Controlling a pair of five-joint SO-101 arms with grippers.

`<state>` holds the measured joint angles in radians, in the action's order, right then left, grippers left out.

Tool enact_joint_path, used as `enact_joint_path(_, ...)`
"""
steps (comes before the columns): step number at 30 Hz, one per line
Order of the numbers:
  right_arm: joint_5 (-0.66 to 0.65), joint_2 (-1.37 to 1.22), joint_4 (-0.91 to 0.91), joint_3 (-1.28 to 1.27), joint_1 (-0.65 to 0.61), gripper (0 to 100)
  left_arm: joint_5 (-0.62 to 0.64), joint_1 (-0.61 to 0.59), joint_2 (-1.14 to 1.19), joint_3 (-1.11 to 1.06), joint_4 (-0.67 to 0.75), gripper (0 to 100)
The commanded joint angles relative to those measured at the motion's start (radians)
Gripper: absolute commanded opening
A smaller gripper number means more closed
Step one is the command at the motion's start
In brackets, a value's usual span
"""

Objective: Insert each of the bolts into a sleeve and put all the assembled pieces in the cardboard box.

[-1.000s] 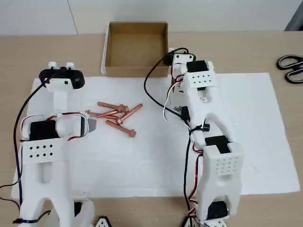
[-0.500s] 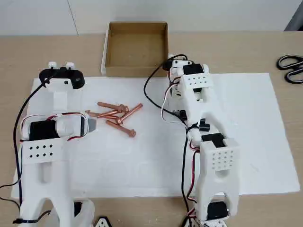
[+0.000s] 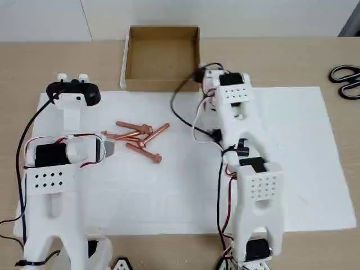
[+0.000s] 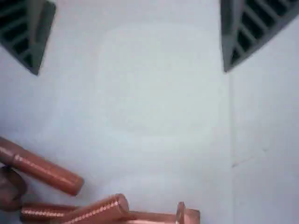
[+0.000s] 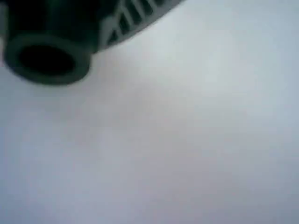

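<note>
In the high view, the copper bolts (image 3: pixel 139 139) lie in a loose heap on the white sheet (image 3: pixel 169 191), just beside the left arm (image 3: pixel 53 169). The cardboard box (image 3: pixel 163 84) sits on the table (image 3: pixel 56 62) at the sheet's far edge. The right arm (image 3: pixel 256 191) stretches up to the box's near right corner. A pair of scissors (image 3: pixel 346 80) lies well apart, at the table's right side.

The left wrist view has the left gripper (image 4: pixel 131 70) with its jaws wide apart above the sheet, several bolts close by.

In the right wrist view, the right gripper (image 5: pixel 96 30) is closed on a black sleeve (image 5: pixel 46 58), held clear of the sheet
</note>
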<state>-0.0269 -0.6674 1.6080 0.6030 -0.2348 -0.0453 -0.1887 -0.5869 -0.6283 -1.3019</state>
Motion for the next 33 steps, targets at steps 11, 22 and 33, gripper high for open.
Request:
enact_joint_path(11, -0.084, 0.249, 0.128, 0.175, 0.087, 0.5, 0.009, 0.008, 0.304, 0.277, -0.101, 24)
enact_joint_path(22, -0.083, 0.251, 0.13, 0.071, 0.127, 0.4, -0.114, 0.021, 0.74, 0.711, -0.186, 24)
enact_joint_path(33, -0.081, 0.251, 0.128, 0.071, 0.122, 0.4, -0.727, 0.204, 0.91, 0.883, -0.153, 24)
